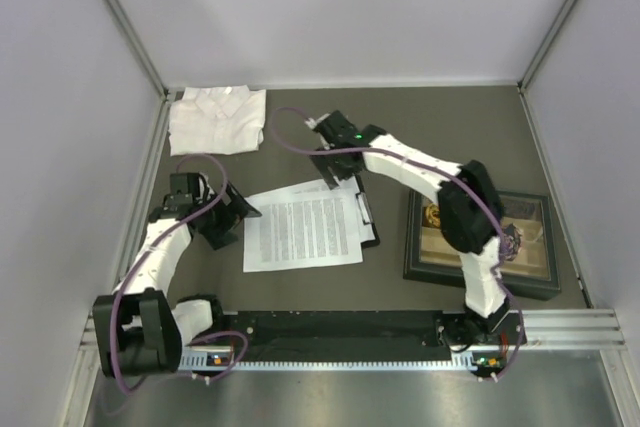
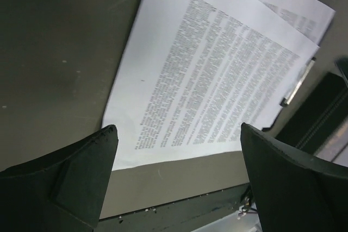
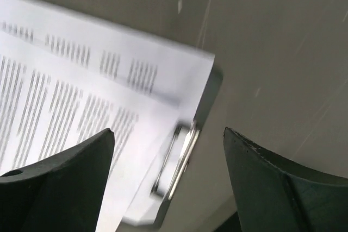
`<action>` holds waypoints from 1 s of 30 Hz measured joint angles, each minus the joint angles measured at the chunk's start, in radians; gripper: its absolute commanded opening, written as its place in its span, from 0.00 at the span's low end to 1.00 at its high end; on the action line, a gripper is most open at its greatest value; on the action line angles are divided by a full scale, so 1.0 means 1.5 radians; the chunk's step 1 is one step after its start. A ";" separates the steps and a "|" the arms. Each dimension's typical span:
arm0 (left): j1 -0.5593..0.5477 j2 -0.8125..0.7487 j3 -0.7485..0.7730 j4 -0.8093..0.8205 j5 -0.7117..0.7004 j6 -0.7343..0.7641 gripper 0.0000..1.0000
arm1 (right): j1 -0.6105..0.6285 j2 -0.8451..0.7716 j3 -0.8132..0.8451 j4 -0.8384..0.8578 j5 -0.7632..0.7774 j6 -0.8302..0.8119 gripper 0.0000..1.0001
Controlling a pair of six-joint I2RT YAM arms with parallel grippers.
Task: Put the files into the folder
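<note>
Top external view shows the files (image 1: 300,227) lying on the folder (image 1: 371,232), overhanging its left side. The left gripper (image 2: 178,127) and right gripper (image 3: 168,131) gape empty. Only straightening seemingly remains.

Dense print on files (image 1: 300,227), none legible.

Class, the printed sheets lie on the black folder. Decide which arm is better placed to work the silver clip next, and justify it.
Probably right: the right pincer, open, hangs by the clip on the folder; the left pincer, also open, sits at the sheets' opposite side.
</note>
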 measured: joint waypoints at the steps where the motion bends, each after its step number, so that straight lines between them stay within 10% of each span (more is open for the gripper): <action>1: 0.000 0.011 0.005 -0.006 -0.013 -0.001 0.98 | -0.011 -0.042 -0.054 0.009 -0.027 0.036 0.78; 9: -0.002 0.157 0.059 -0.008 -0.039 0.001 0.97 | 0.109 -0.279 -0.384 0.068 -0.131 0.211 0.77; 16: -0.003 0.158 0.055 -0.002 -0.051 -0.004 0.97 | 0.271 -0.281 -0.458 0.117 -0.131 0.313 0.77; 30: -0.003 0.120 0.019 0.008 -0.066 -0.037 0.98 | 0.307 -0.190 -0.432 0.225 -0.074 0.394 0.80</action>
